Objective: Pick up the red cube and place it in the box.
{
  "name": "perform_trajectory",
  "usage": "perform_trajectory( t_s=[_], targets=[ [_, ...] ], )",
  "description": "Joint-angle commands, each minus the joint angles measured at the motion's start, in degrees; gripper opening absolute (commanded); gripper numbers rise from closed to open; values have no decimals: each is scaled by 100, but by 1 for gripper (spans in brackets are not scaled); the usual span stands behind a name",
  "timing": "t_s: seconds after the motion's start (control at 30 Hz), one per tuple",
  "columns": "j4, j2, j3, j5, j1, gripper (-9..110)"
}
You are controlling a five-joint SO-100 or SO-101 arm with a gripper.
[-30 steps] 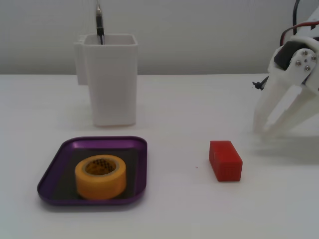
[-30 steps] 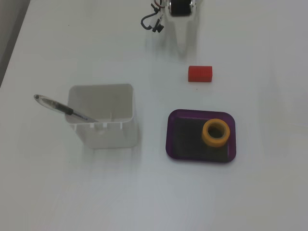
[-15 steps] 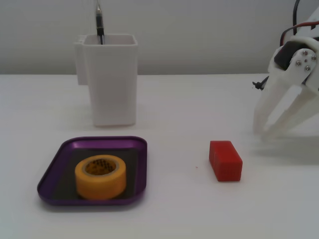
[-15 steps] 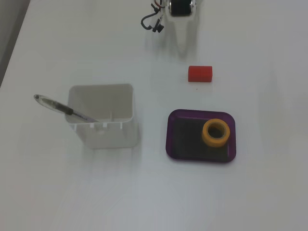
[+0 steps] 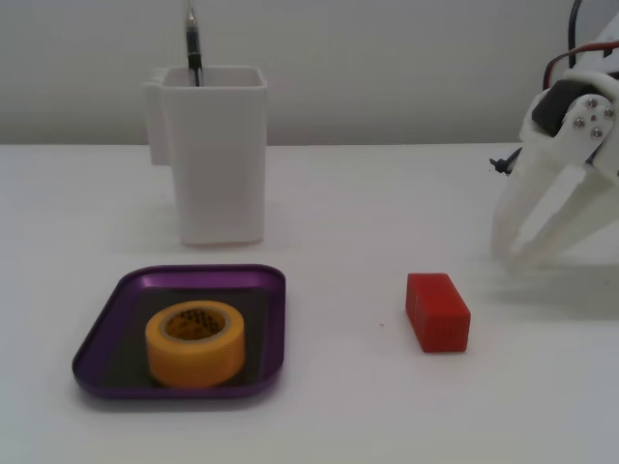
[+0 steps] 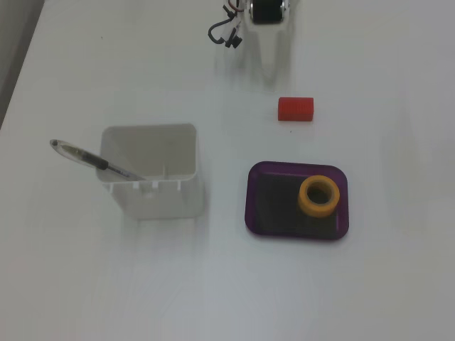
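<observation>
The red cube [image 5: 437, 310] lies flat on the white table [image 5: 348, 193], its long axis running from the far left to the near right in the low fixed view; in the high fixed view the same block [image 6: 295, 109] lies lengthwise left to right. It sits well to the right of the box [image 5: 261, 329] in the low view, touching nothing. The gripper [image 5: 510, 253] stands at the far right, beyond the cube, its two white fingers [image 5: 517, 208] angled down and leftward with tips at or just above the table, spread apart and holding nothing. The cube is bright red, oblong, with faint grid lines on its faces. A yellow tape roll [image 5: 195, 342] rests inside the purple box, and a white container [image 5: 215, 155] holding a pen [image 6: 96, 162] stands behind it.
</observation>
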Motion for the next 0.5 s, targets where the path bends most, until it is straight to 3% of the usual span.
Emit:
perform_trajectory(
  t_s=[0.0,0.27,0.47],
  targets=[
    [-176,387,-246,-53,26,0],
    [-703,-53,-1441,-53,62,0],
    [-853,-2180,-2540,-404,35,3]
  ],
)
